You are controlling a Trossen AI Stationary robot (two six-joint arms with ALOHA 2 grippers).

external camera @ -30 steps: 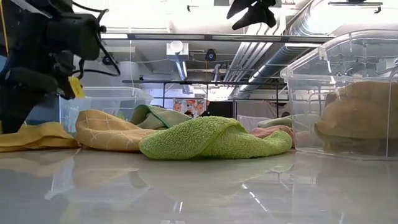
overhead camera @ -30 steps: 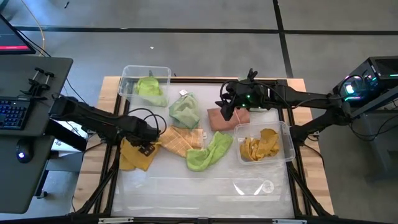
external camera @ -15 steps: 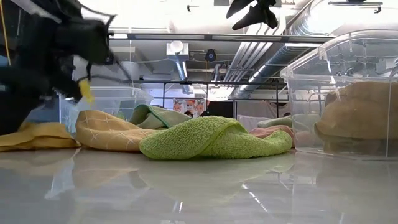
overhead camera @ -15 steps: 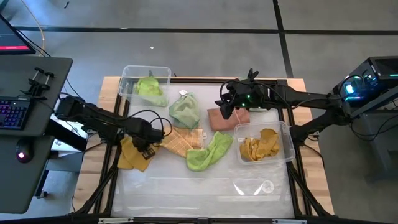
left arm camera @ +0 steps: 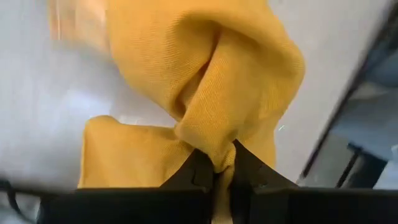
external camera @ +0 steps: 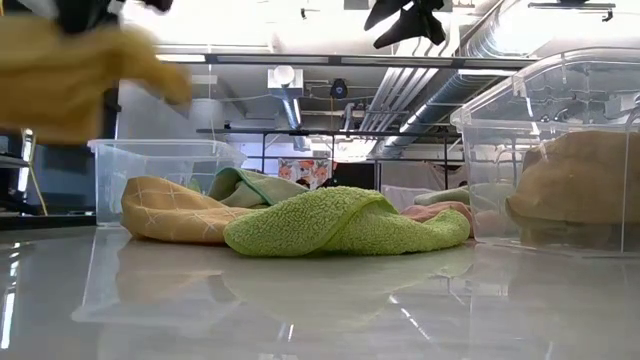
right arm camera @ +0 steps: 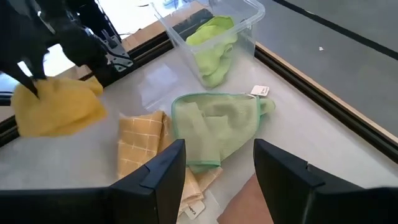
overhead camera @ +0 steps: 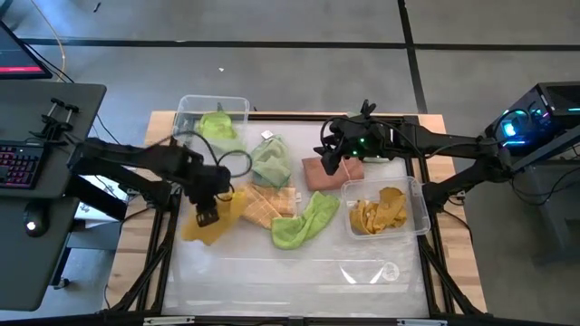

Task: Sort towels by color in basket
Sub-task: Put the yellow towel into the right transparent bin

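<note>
My left gripper [overhead camera: 207, 215] is shut on a mustard yellow towel [overhead camera: 216, 226], held high over the table's left side; the towel also shows in the low view [external camera: 70, 70]. My right gripper [overhead camera: 331, 159] is open and empty, hovering above the salmon pink towel [overhead camera: 322, 175] at the far middle. On the table lie a pale green towel [overhead camera: 270, 161], a yellow checked towel [overhead camera: 263, 206] and a lime green towel [overhead camera: 306, 220], which overlaps the checked one's edge. My left gripper [left arm camera: 222, 168] pinches a bunched fold of the mustard towel [left arm camera: 214, 146] between its two fingers, which come from above. Several layers are gathered at the fingers. The towel hangs below the gripper, slack and lifted clear of the table.
A clear bin [overhead camera: 188, 110] at the far left holds a lime towel [overhead camera: 217, 131]. A clear bin [overhead camera: 419, 204] at the right holds mustard towels [overhead camera: 379, 214]. The near half of the table is bare.
My left gripper has gone up, taking the mustard towel with it. The towel lay flat on the table's left side a second ago and now hangs bunched below the fingers, clear of the table.
</note>
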